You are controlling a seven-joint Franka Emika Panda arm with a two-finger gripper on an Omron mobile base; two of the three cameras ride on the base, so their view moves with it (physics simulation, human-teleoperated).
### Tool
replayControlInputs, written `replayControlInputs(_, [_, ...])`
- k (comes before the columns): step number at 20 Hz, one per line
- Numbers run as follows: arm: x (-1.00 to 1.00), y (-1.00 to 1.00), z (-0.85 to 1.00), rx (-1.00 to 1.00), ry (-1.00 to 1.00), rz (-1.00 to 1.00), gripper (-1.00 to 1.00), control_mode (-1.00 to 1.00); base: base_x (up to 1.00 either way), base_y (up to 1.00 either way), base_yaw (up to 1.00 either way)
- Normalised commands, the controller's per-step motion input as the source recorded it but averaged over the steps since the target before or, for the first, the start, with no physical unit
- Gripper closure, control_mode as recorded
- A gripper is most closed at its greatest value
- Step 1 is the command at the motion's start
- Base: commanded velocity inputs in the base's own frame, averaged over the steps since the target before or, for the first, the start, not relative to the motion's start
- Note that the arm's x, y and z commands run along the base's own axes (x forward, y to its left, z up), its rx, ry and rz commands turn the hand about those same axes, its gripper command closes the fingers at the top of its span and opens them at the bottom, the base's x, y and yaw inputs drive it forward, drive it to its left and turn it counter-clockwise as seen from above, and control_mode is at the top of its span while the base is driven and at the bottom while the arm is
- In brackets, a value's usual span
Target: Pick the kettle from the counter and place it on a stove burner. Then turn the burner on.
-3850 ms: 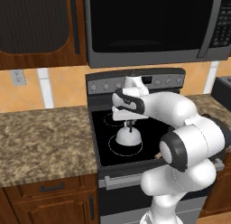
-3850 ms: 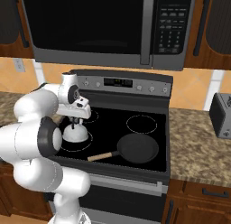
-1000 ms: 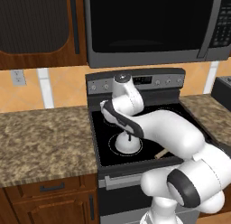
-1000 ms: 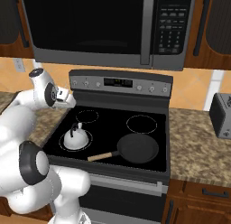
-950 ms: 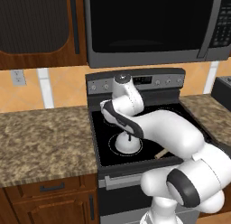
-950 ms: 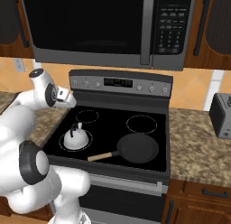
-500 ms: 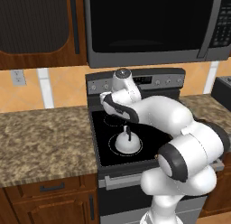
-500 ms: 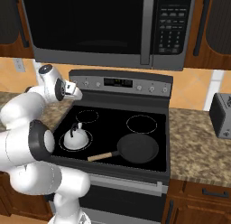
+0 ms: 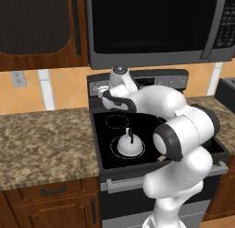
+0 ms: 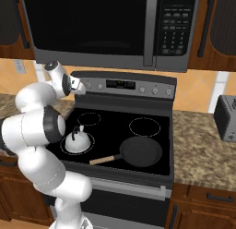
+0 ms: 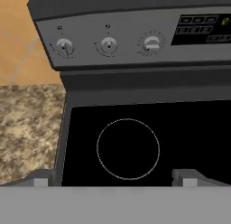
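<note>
The kettle [image 9: 128,145] stands upright on the stove burner [image 10: 76,142], the large white-ringed circle at the front left of the black glass cooktop [image 10: 138,113], so the first half of the task looks finished: the kettle is not on the counter [image 9: 46,139] any more, and nothing is touching it. What is left, as far as one can judge, is to turn the burner on. The gripper [image 11: 115,175] is up near the back control panel [image 11: 135,38] of the stove, well apart from the kettle, with its two finger tips spread wide at the bottom of the hand view and nothing between them (it holds no object at all). In the hand view the camera looks at a row of three round knobs [image 11: 107,45] on the left part of the panel, with the smaller rear ring [image 11: 128,148] of the cooktop below them. No knob is touched yet, and the pictures do not make clear which knob belongs to the front left burner; the small marks above the knobs are too small to read. The black frying pan [image 10: 140,151] with its wooden handle lies on the front right of the cooktop, beside the kettle but not touching it. The next move probably asks the arm to bring the open fingers around the correct knob and rotate it.
</note>
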Motion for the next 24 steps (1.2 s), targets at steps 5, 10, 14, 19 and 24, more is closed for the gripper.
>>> replayControlInputs(5, [0.30, 0.24, 0.00, 0.00, -0.11, 0.00, -1.00, -1.00, 0.00, 0.00, 0.00])
replayControlInputs(10, [0.23, 0.01, 0.00, 0.00, -0.02, 0.03, -1.00, -1.00, 0.00, 0.00, 0.00])
replayControlInputs(14, [0.28, -0.01, 0.00, 0.00, 0.00, 0.11, -1.00, -1.00, 0.00, 0.00, 0.00])
replayControlInputs(19, [0.25, 0.00, 0.00, 0.00, 0.00, 0.07, -1.00, -1.00, 0.00, 0.00, 0.00])
replayControlInputs(24, [0.11, 0.03, 0.00, 0.00, -0.09, 0.01, -1.00, -1.00, 0.00, 0.00, 0.00])
